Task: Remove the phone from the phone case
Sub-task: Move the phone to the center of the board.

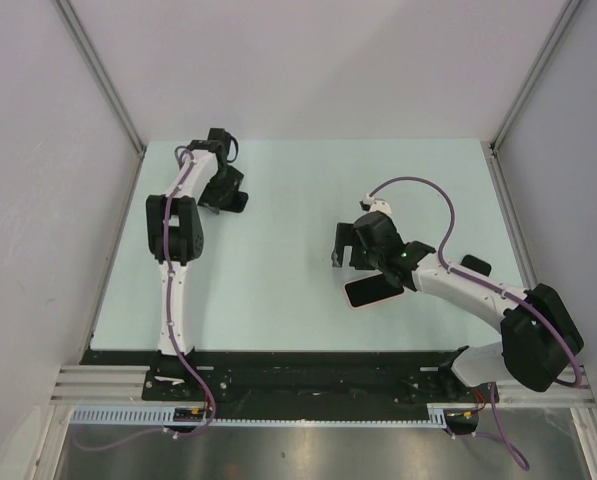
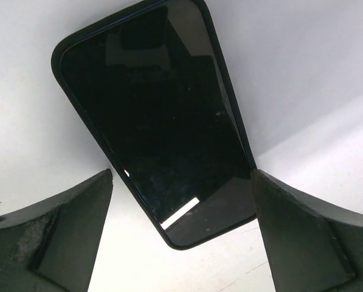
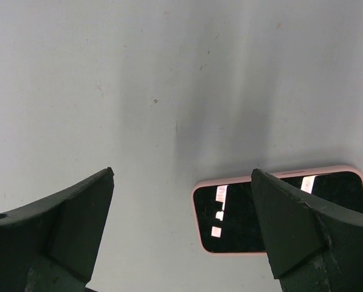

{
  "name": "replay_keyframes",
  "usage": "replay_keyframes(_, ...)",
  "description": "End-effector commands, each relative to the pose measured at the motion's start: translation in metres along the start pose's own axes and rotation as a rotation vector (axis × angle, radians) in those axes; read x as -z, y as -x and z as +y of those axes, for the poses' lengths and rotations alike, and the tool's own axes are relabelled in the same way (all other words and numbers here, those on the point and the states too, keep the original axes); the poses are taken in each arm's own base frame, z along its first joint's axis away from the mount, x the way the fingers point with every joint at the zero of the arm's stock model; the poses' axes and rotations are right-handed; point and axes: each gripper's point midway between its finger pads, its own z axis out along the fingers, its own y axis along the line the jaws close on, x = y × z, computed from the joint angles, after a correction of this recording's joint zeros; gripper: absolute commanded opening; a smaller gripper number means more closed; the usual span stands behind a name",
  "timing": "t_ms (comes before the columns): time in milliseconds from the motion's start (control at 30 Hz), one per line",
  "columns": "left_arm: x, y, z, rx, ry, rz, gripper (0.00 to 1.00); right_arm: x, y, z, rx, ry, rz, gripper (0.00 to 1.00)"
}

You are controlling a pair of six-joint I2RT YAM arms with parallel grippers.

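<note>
A phone in a pink case [image 1: 371, 291] lies flat, screen up, on the pale table right of centre. In the right wrist view the pink-cased phone [image 3: 242, 213] lies low and right, partly behind the right finger. My right gripper [image 1: 350, 252] [image 3: 181, 176] is open and empty just above and beyond its end. A black phone with a dark rim [image 2: 163, 121] lies flat at the far left. My left gripper [image 1: 221, 190] [image 2: 181, 179] is open, its fingers on either side of the black phone's near end, not gripping it.
A small black object [image 1: 475, 266] lies on the table by the right arm. Grey walls stand close on the left, back and right. The table's left edge [image 1: 118, 240] runs near the left arm.
</note>
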Motion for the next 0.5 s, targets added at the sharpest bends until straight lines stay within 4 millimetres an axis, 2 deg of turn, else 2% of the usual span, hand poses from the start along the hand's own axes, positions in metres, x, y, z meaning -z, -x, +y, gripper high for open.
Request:
replay_keyframes(0, -0.028, -0.022, 0.021, 0.027, 0.104, 0.033, 0.98, 0.002, 0.009, 0.019, -0.002, 0.07, -0.028, 1.0)
replay_keyframes(67, -0.02, -0.022, 0.02, -0.01, 0.083, 0.021, 0.98, 0.0, 0.005, 0.024, 0.003, 0.088, -0.015, 1.0)
replay_keyframes(100, -0.017, -0.029, 0.024, -0.039, 0.089, 0.026, 0.98, 0.0, 0.007, 0.027, -0.003, 0.096, -0.021, 1.0)
replay_keyframes(133, -0.002, -0.024, 0.023, -0.053, 0.07, 0.005, 0.98, -0.001, 0.004, 0.029, -0.001, 0.101, -0.014, 1.0)
replay_keyframes(167, 0.005, -0.023, 0.027, -0.059, 0.076, -0.013, 0.98, -0.003, 0.002, 0.028, -0.003, 0.099, -0.008, 1.0)
replay_keyframes(200, 0.005, -0.026, 0.039, -0.077, 0.111, -0.033, 0.98, -0.003, 0.003, 0.03, -0.006, 0.106, -0.012, 1.0)
replay_keyframes(233, 0.02, -0.019, 0.039, -0.081, 0.091, -0.058, 0.99, -0.004, 0.003, 0.03, -0.007, 0.104, -0.01, 1.0)
replay_keyframes(300, 0.022, -0.019, 0.054, -0.094, 0.123, -0.074, 0.99, -0.004, 0.004, 0.031, -0.012, 0.105, -0.014, 1.0)
replay_keyframes(367, 0.033, -0.015, 0.058, -0.1, 0.123, -0.092, 0.98, -0.004, 0.005, 0.033, -0.008, 0.118, -0.017, 1.0)
replay_keyframes(467, 0.04, -0.007, 0.053, -0.087, 0.104, -0.112, 0.99, -0.004, 0.006, 0.035, -0.001, 0.126, -0.02, 1.0)
